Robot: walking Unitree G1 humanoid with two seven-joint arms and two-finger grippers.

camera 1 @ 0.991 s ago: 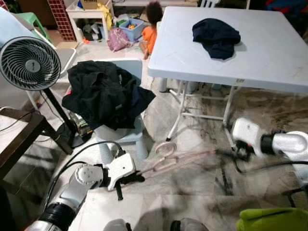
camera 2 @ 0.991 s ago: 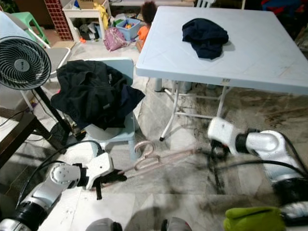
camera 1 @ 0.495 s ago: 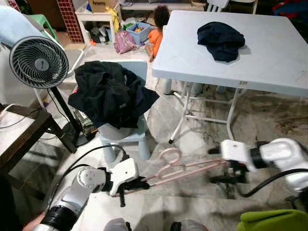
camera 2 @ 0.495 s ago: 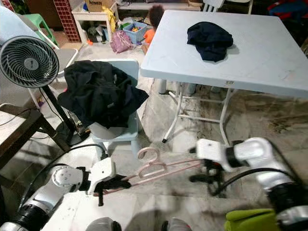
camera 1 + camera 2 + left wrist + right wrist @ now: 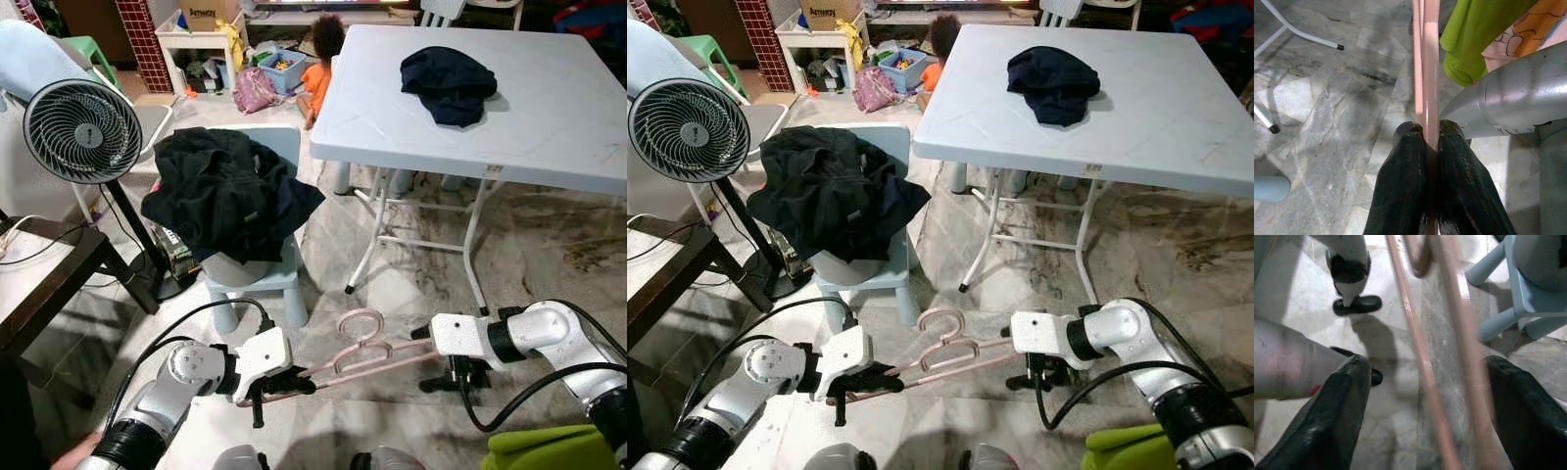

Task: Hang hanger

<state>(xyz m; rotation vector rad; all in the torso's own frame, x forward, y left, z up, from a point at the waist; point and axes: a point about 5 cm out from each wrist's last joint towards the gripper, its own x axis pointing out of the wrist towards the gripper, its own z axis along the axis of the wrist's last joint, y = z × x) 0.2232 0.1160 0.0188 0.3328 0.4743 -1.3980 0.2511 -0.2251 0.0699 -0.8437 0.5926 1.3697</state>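
Since the earlier frame my right arm has swung inward from the far right and now sits bent at the elbow, low over the floor, with my right gripper (image 5: 453, 367) at the far end of the pink hanger (image 5: 364, 354). The hanger's right end has come down closer to the floor. My left arm has changed little.

Left arm: forearm angled forward and down from the lower left, wrist housing pointing right. My left gripper (image 5: 1426, 134) is clenched on the hanger's near end; the wrist view shows both black fingers (image 5: 1403, 161) pressed against the pink bar with no gap.

Right arm: forearm reaches in from the lower right, white wrist housing pointing left toward the hanger. My right fingers (image 5: 1344, 401) are spread wide, released, and the hanger's two pink bars pass between them without touching either one.

Hanger: held in the air just above the marble floor (image 5: 549, 264), spanning between my two grippers, hook (image 5: 939, 321) pointing up and away from me.

Surroundings: a small blue chair (image 5: 279, 279) piled with dark clothes (image 5: 225, 191) stands beyond the hanger. A white folding table (image 5: 549, 117) with a dark garment (image 5: 446, 83) on it is to the right. A fan (image 5: 80, 132) stands at left. A person in orange (image 5: 319, 78) sits on the floor further back.
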